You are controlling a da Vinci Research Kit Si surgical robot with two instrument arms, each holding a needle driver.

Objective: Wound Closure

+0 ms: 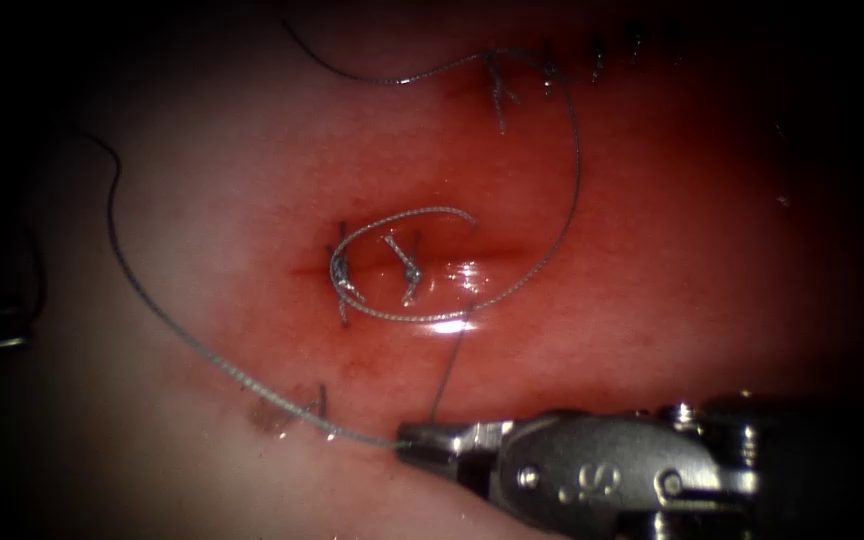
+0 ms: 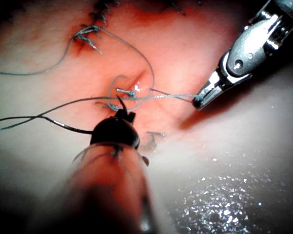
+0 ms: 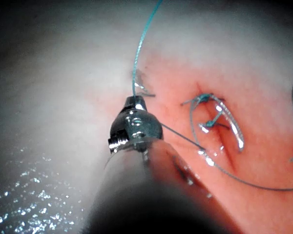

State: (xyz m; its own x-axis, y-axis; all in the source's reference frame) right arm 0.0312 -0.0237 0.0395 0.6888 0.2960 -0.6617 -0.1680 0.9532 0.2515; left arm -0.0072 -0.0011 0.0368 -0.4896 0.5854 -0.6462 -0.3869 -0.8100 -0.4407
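A broad slab of pale tissue (image 1: 202,180) reddens toward its middle, where a short horizontal cut (image 1: 402,268) lies wet with red fluid (image 1: 592,290). Everything below is placed relative to that cut.

Below and to the right of the cut, the right arm's tool (image 1: 414,443) reaches in from the right, its jaws pressed together on the thread (image 1: 152,300). From the jaws one strand runs up to the cut's lower edge; another sweeps away to the left of the cut and up into the dark. A wide arc of thread curves from the cut's right side up to an older row of stitches (image 1: 552,65) above it.

Across the cut sit two knotted stitches (image 1: 344,270), ringed by a small loop of thread.

The left arm's tool (image 2: 122,114) shows close in its own wrist view, tip near the cut; whether its jaws grip anything I cannot tell. The needle cannot be made out with confidence.
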